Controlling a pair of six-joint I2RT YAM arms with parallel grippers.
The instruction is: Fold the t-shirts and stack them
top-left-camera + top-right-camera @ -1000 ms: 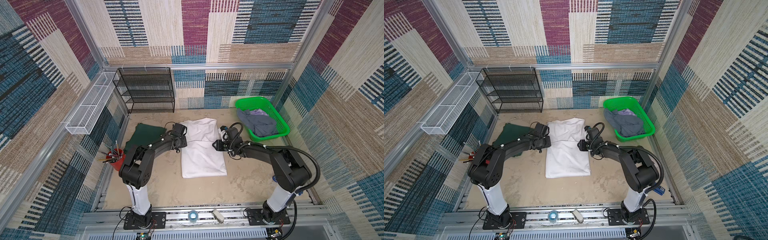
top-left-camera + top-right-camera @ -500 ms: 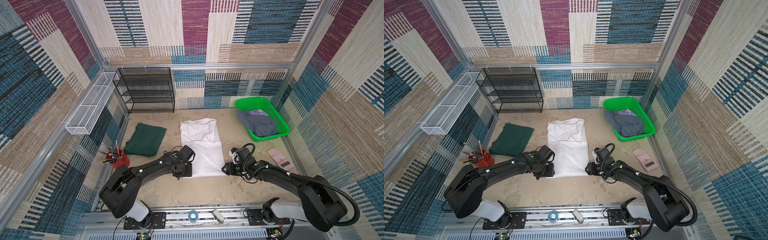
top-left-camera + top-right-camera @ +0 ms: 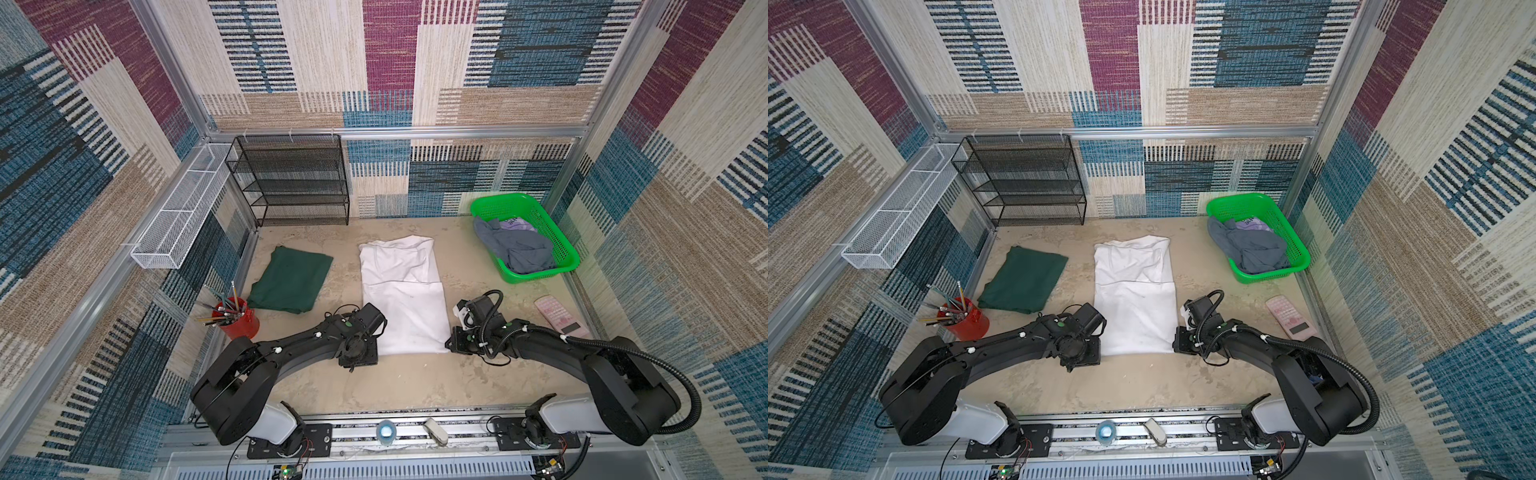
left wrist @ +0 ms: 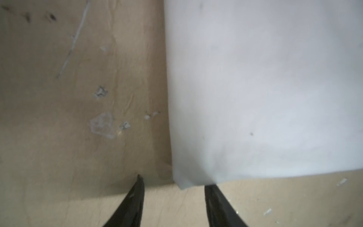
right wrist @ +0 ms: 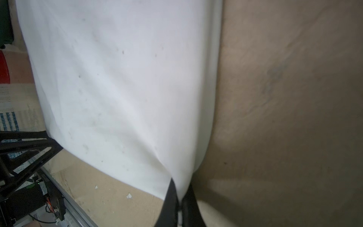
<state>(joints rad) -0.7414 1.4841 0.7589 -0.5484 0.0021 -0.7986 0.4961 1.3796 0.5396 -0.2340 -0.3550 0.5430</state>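
Note:
The white t-shirt (image 3: 401,299) lies as a long folded strip mid-table, seen in both top views (image 3: 1136,301). My left gripper (image 4: 173,181) is open at its near left corner, which pokes in between the fingertips (image 4: 213,193). My right gripper (image 5: 177,188) is shut on the near right corner, and the cloth puckers into it. In a top view both wrists sit low at the shirt's near edge, left (image 3: 359,351) and right (image 3: 455,343). The dark green t-shirt (image 3: 291,278) lies folded to the left. The grey t-shirt (image 3: 515,249) is crumpled in the basket.
The green mesh basket (image 3: 570,262) stands at the back right, and a pink calculator (image 3: 561,318) lies in front of it. A red cup of pencils (image 3: 237,319) stands at the left edge. A black wire rack (image 3: 291,183) and a white wire tray (image 3: 183,212) line the back left.
Both grippers came from the shirt's middle down to its near corners. In the last half second the right gripper shut on its corner; the left stayed open.

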